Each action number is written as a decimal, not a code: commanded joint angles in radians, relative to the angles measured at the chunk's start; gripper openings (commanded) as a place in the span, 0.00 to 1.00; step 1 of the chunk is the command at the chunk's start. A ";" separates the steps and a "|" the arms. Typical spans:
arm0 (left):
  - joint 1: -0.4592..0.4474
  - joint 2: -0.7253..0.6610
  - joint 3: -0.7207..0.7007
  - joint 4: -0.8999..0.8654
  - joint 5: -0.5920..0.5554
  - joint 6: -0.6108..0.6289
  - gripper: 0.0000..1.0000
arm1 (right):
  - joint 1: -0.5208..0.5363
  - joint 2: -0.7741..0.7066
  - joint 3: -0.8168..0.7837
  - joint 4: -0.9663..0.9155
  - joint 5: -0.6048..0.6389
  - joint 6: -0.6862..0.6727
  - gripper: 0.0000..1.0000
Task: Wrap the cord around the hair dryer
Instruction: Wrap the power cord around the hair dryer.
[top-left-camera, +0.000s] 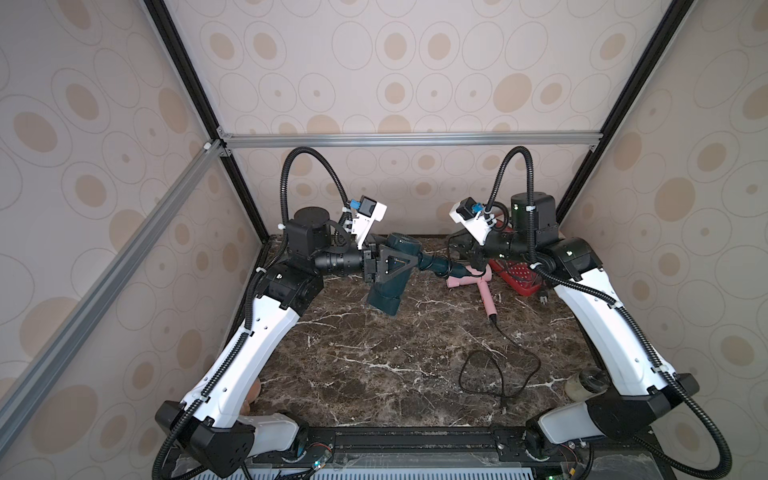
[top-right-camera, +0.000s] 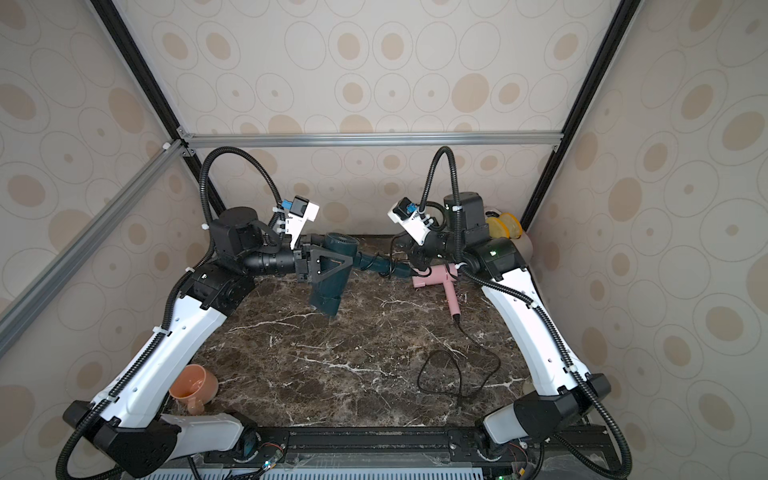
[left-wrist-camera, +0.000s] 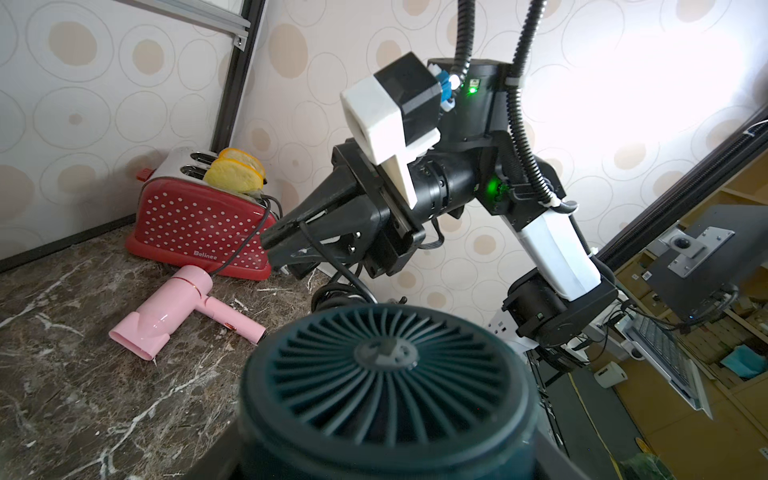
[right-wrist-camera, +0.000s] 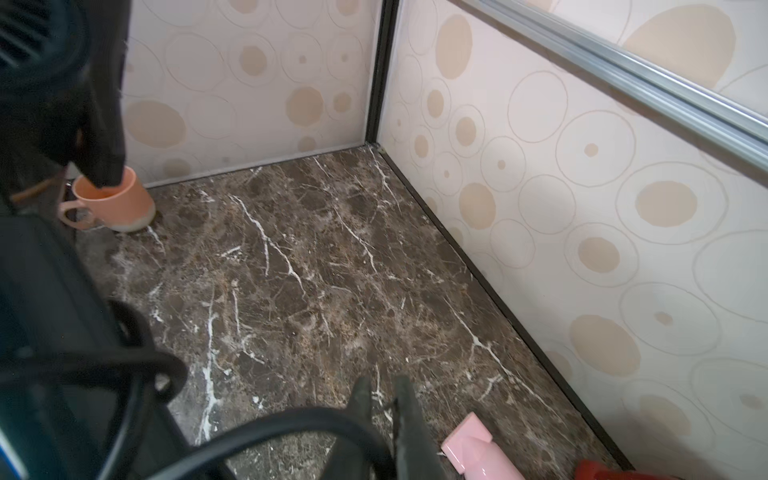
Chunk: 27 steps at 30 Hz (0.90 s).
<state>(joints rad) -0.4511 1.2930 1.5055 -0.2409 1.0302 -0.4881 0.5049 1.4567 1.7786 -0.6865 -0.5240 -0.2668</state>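
A dark teal hair dryer (top-left-camera: 386, 293) (top-right-camera: 328, 291) hangs above the back of the table, and my left gripper (top-left-camera: 390, 266) (top-right-camera: 322, 266) is shut on its barrel. In the left wrist view its rear grille (left-wrist-camera: 386, 365) fills the foreground, with the left gripper (left-wrist-camera: 386, 465) clamped round it. The handle (top-left-camera: 436, 264) (top-right-camera: 374, 262) points toward my right gripper (top-left-camera: 473, 258) (top-right-camera: 417, 264), with black cord looped round it. The right gripper (left-wrist-camera: 270, 245) (right-wrist-camera: 382, 399) is shut on the cord (left-wrist-camera: 318, 251) (right-wrist-camera: 291, 419) close to the handle's end.
A pink hair dryer (top-left-camera: 469, 280) (left-wrist-camera: 166, 316) lies under the right gripper, its own black cord (top-left-camera: 498, 361) trailing in a loop toward the front. A red toaster (top-left-camera: 515, 276) (left-wrist-camera: 199, 232) stands at the back right, a peach mug (top-right-camera: 193, 386) front left, a jar (top-left-camera: 586, 384) front right.
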 joint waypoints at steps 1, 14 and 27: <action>-0.017 -0.028 0.015 0.166 0.083 -0.074 0.00 | -0.009 0.012 -0.030 0.049 -0.144 0.063 0.00; -0.018 0.010 0.017 0.219 0.099 -0.139 0.00 | -0.027 -0.007 -0.011 -0.169 -0.211 -0.037 0.27; -0.016 0.000 -0.058 0.457 0.112 -0.335 0.00 | -0.036 -0.060 -0.229 -0.064 -0.179 -0.009 0.00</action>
<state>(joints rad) -0.4629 1.3251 1.4067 -0.0128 1.1656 -0.7757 0.4652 1.4120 1.5887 -0.7574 -0.6964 -0.2768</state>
